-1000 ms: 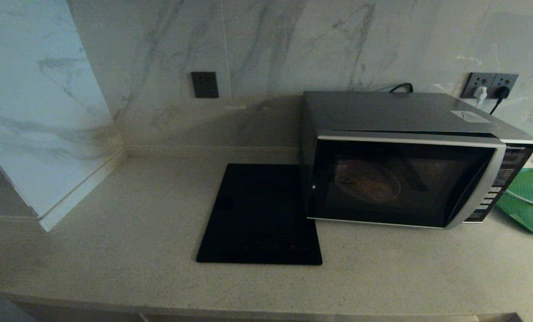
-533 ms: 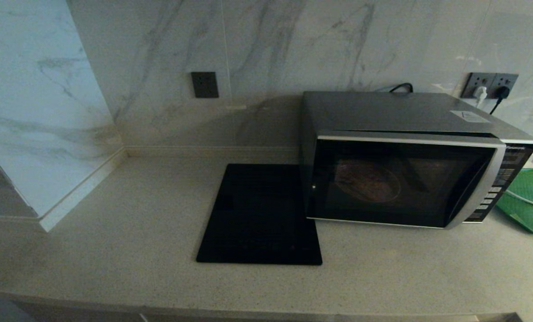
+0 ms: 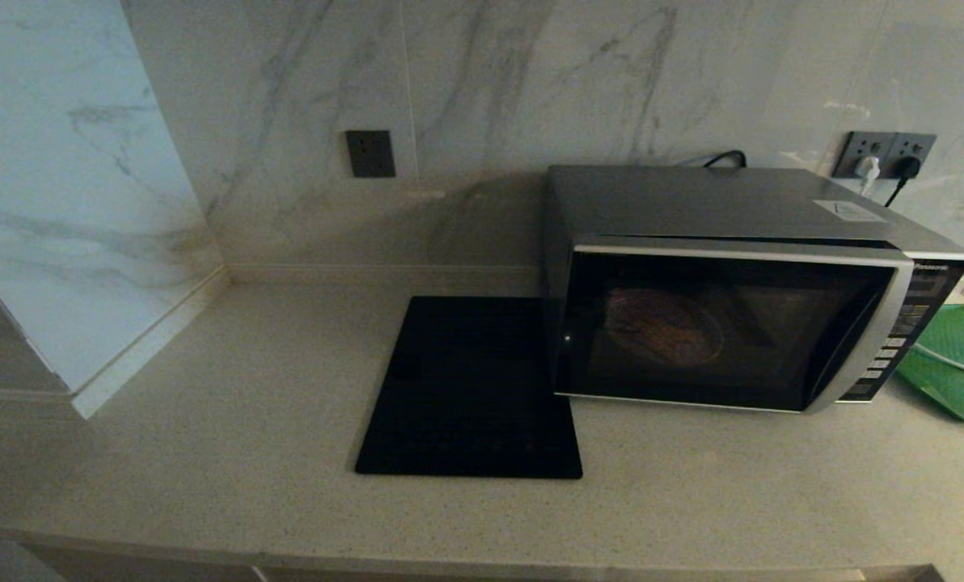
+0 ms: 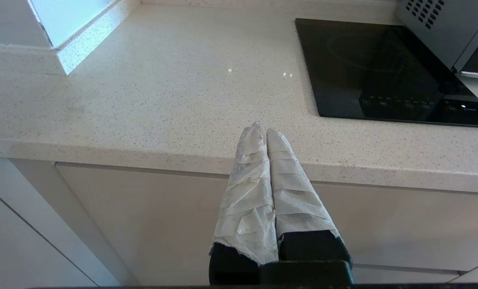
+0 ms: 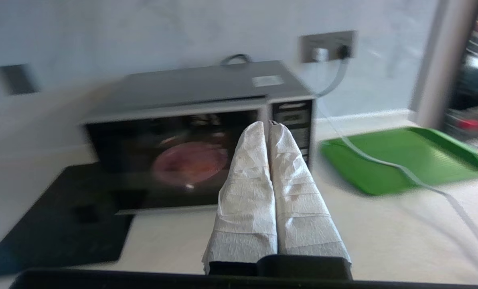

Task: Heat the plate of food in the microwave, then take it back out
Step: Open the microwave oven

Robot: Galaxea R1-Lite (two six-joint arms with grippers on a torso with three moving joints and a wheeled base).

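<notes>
Plate of food (image 3: 665,326): inside the microwave (image 3: 741,283), behind its slightly open door. Left gripper (image 4: 262,130) at counter edge, right gripper (image 5: 268,126) facing the door; both pairs of jaws together, empty. Risk: a fast pull on the door could shift the oven.

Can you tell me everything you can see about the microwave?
The microwave is a big silver-and-black box standing on the pale speckled counter, against the marble wall. Its dark glass door is slightly open, with curved silver trim and a button panel on its right side. Through the glass shows the plate of food. A black cooktop lies along its left side, and a green tray to its right.
</notes>
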